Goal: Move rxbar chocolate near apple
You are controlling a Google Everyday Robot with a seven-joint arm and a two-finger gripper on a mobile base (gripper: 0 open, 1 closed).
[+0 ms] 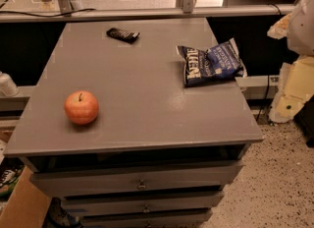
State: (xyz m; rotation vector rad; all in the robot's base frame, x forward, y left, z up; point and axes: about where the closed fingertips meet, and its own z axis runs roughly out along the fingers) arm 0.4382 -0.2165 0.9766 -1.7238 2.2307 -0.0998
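So here's where I'm at: the grey table [147, 99] takes up most of the view. My pincer [294, 30] hangs off its right side, beside the front half and out past the edge. It's just a pale lump at the picture's border, and honestly I can't tell whether it's open or closed. It doesn't look like it's carrying anything. Closest thing to my pincer is the blue chip bag [211, 65], just to the left of it and a bit farther back. That one's not my job, but it sits sort of on the way. The apple [81, 107] is way off to the left of my pincer and down toward the front edge, sitting upright with its stem up. The thing I actually need, the chocolate bar [123, 35], lies flat by the back edge. It's well to the left of my pincer and farther back than it, beyond the bag and well apart from the apple. Its long side runs roughly across the table, so one short end more or less points back at me. My guess is I have to reach left and toward the back, pass over the bag, and turn the wrist to close across the narrow width. Nothing's been picked up yet, so the whole job is still ahead.
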